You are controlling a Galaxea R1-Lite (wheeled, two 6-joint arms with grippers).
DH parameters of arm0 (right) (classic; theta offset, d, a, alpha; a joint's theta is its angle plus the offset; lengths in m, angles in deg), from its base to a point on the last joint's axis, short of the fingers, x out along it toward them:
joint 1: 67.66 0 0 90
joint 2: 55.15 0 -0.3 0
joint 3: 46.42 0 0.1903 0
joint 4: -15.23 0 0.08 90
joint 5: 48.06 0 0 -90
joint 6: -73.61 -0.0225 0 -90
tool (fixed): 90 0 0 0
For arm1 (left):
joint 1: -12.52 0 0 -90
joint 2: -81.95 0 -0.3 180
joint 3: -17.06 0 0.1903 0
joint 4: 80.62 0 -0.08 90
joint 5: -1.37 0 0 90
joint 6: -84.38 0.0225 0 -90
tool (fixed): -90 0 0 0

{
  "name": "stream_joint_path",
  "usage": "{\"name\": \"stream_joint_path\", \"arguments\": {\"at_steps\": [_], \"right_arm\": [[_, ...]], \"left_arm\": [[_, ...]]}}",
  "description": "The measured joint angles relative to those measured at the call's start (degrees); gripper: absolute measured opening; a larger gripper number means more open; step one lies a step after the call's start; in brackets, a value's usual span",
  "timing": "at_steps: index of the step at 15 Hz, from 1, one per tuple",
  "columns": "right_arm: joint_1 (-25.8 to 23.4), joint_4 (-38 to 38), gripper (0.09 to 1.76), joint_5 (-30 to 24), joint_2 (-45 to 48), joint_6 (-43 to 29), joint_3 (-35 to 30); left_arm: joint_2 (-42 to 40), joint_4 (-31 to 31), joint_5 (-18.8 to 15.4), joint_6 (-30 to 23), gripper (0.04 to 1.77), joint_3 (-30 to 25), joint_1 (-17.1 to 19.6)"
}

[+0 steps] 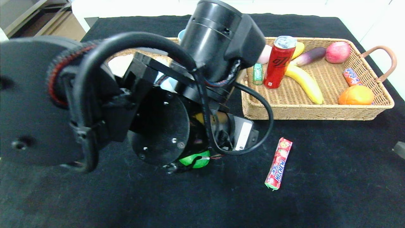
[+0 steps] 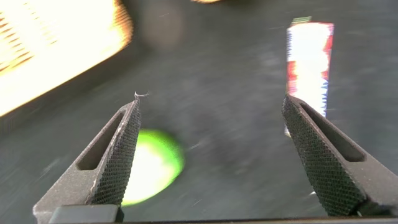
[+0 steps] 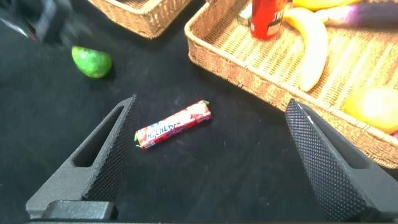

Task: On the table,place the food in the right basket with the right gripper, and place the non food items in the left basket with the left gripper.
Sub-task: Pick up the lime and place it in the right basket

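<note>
A round green object (image 1: 196, 160) lies on the black cloth, half hidden under my left arm. In the left wrist view it sits (image 2: 152, 165) just beside one finger of my left gripper (image 2: 212, 102), which hovers open with nothing between its jaws. A red Hi-Chew candy stick (image 1: 278, 163) lies on the cloth in front of the right basket (image 1: 316, 110). My right gripper (image 3: 211, 102) hangs open and empty above the table, with the candy stick (image 3: 173, 124) below and ahead of it. The left basket (image 1: 142, 52) is mostly hidden behind my left arm.
The right basket holds a red can (image 1: 280, 61), bananas (image 1: 305, 82), an eggplant (image 1: 310, 55), an apple (image 1: 338, 52), an orange (image 1: 356, 95) and small packets. Its handle (image 1: 387, 60) sticks out to the right. My left arm (image 1: 126, 95) blocks the table's left half.
</note>
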Motion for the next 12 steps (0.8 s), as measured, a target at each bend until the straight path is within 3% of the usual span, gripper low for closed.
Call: {"name": "stream_joint_path", "arguments": {"at_steps": [3, 5, 12], "right_arm": [[0.0, 0.0, 1.71, 0.0, -0.91, 0.11, -0.18], [0.06, -0.02, 1.71, 0.0, -1.39, 0.2, -0.33], [0.13, 0.09, 1.71, 0.02, -2.27, 0.39, -0.77]], "left_arm": [[-2.26, -6.94, 0.63, -6.47, 1.67, -0.77, 3.39], [-3.07, -8.27, 0.67, -9.03, 1.68, -1.93, 5.11], [-4.77, -8.44, -0.24, -9.07, 1.7, -7.55, 7.58]]}}
